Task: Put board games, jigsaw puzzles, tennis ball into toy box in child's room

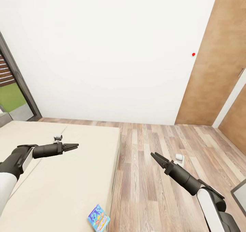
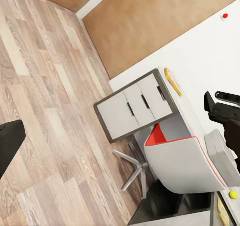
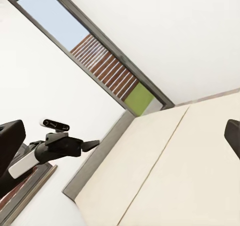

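Observation:
A narrow blue board game (image 1: 99, 219) lies near the bed's (image 1: 41, 191) front corner. My left gripper (image 1: 73, 145) hovers open over the mattress, well beyond that box. Over the wood floor, my right gripper (image 1: 155, 156) is open and empty. In the left wrist view the left gripper (image 2: 115, 116) looks at the table (image 2: 200, 71) with white drawers. The tennis ball (image 2: 233, 194) rests on it beside a colourful flat edge (image 2: 222, 213). The right gripper (image 3: 125, 131) faces the bed, with the left gripper (image 3: 95, 144) in sight. I cannot make out the toy box.
A white chair with red edging (image 2: 185, 161) stands at the desk. A small white wrist camera sits on the arm behind my right gripper. A wooden door (image 1: 218, 64) is at the right and a grey-framed window (image 1: 13, 85) at the left.

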`<state>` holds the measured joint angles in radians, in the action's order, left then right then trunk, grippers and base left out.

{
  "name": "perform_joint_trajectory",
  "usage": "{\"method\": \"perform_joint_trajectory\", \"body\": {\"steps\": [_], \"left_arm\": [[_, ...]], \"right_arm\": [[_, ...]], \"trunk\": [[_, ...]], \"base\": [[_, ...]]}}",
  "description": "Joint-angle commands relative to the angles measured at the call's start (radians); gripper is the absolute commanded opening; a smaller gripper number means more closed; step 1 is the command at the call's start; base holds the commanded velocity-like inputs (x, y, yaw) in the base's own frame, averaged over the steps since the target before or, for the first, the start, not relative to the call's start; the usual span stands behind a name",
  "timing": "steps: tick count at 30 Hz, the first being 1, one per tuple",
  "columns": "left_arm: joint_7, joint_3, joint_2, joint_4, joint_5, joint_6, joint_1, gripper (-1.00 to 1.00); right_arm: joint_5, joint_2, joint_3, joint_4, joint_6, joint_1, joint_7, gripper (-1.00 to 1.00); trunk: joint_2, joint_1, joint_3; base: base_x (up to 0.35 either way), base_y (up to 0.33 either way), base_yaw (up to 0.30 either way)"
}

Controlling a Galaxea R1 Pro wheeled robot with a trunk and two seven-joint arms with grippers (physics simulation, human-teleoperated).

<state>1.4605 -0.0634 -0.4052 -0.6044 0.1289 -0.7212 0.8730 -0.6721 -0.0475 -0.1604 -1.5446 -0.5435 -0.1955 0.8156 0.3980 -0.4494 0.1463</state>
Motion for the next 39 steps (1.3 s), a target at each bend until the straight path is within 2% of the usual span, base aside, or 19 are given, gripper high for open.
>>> {"method": "perform_joint_trajectory", "body": {"steps": [1,29,39], "left_arm": [[0.003,0.000,0.000,0.000,0.001,-0.010,0.001,1.00],[0.003,-0.001,-0.001,0.000,0.000,-0.011,0.001,1.00],[0.003,0.000,0.000,0.000,0.000,-0.011,0.001,1.00]], "right_arm": [[-0.006,0.000,-0.001,0.000,-0.007,-0.001,0.000,1.00],[-0.006,0.000,-0.001,0.000,-0.007,-0.001,-0.001,1.00],[-0.006,0.001,-0.001,0.000,-0.007,-0.001,-0.001,1.00]], "trunk": [[0.002,-0.001,0.000],[0.002,-0.001,-0.046],[0.002,-0.001,-0.063]], "base": [[0.000,0.000,0.000],[0.000,0.000,0.000],[0.000,-0.091,0.000]]}}
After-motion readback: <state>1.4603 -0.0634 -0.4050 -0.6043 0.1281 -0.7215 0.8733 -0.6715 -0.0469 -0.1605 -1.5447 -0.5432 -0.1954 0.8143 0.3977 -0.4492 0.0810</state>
